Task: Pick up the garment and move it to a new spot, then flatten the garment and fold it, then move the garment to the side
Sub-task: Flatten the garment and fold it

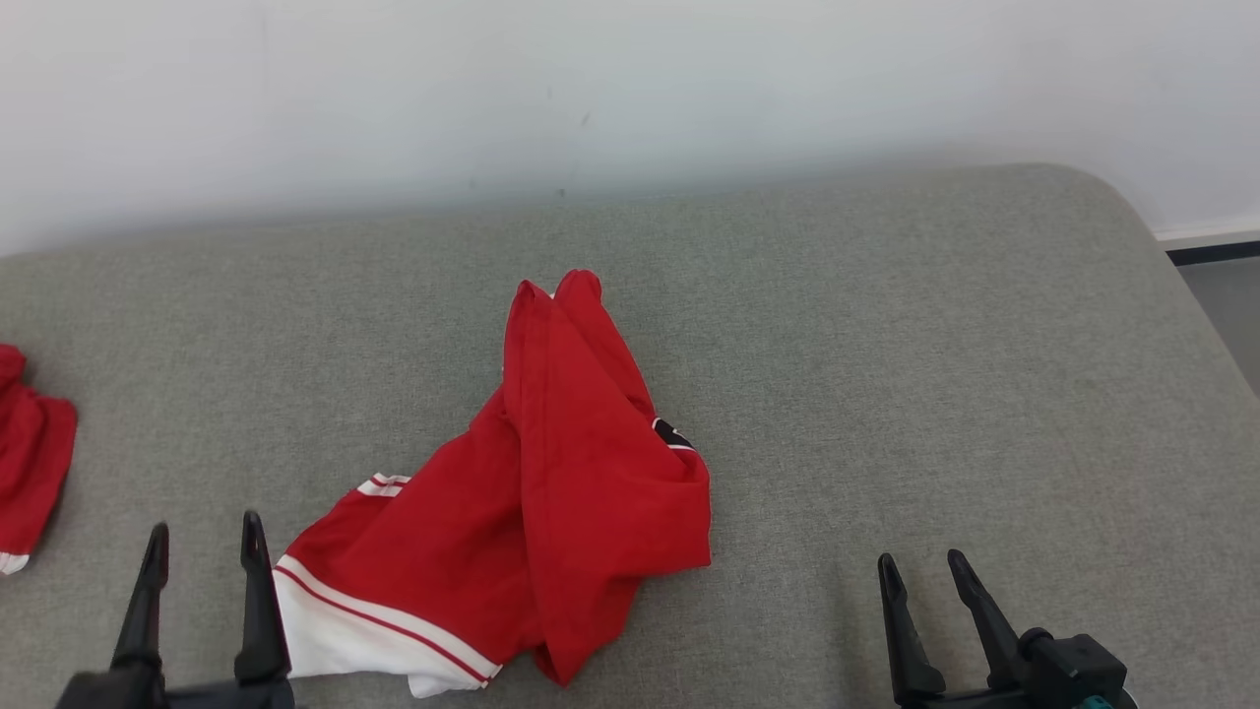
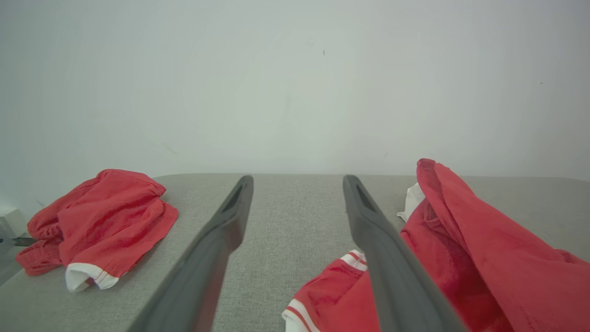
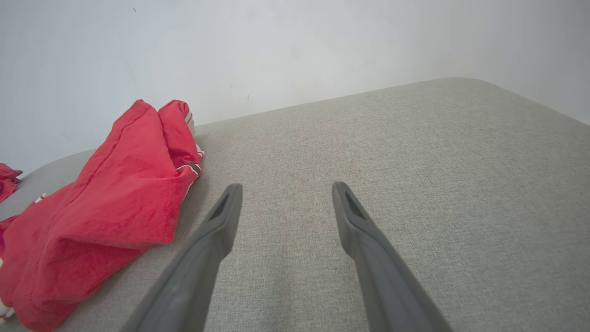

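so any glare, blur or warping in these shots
Head view: soft even light, no glare, faint shadow beside the crumpled red-and-white fabric garment. Left wrist view: left tool looks soft near the bottom edge. Right wrist view: white wall looks hazy, washed out.

Head camera looks down; both low wrist cameras face the wall (image 2: pixel 295 83), sharing the garment (image 2: pixel 484 258).

Second red garment (image 1: pixel 30 473), left end of cushion (image 1: pixel 886 345): cut off by picture edge. Dark patch (image 1: pixel 672 433) on garment (image 1: pixel 591 473): unreadable.

Matt red cloth garment (image 1: pixel 551 463)
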`<state>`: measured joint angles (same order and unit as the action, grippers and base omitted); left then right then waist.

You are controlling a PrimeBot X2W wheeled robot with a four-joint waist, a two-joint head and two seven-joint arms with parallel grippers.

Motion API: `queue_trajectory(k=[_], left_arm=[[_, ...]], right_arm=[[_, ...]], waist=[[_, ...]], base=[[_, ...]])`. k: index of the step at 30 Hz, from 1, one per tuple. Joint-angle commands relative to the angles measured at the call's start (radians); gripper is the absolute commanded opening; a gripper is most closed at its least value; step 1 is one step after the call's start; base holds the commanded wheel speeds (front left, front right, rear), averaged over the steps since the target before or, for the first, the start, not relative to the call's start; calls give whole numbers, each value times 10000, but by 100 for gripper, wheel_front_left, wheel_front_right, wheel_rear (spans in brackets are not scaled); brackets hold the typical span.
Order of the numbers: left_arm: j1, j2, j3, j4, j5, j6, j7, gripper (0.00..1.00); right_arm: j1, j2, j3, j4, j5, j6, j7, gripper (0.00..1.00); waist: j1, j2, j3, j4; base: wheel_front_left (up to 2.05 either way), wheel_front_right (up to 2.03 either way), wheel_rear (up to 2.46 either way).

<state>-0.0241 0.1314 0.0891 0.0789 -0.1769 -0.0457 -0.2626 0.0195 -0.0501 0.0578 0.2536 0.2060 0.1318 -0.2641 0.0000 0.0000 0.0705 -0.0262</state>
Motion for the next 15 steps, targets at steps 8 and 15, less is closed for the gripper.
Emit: queue_trajectory(k=[8,15], left_arm=[[1122,-731,546,-265,775,-315,-33,100],[949,-812,630,13,855,-498,-33,100]], right_arm=[[-129,0,58,-14,-244,-24,-4,100],[-417,3,1167,230,-331,-22,-4,100]], waist=[[0,0,83,269],[0,0,-16,700]], base=[[0,0,0],[0,0,0]])
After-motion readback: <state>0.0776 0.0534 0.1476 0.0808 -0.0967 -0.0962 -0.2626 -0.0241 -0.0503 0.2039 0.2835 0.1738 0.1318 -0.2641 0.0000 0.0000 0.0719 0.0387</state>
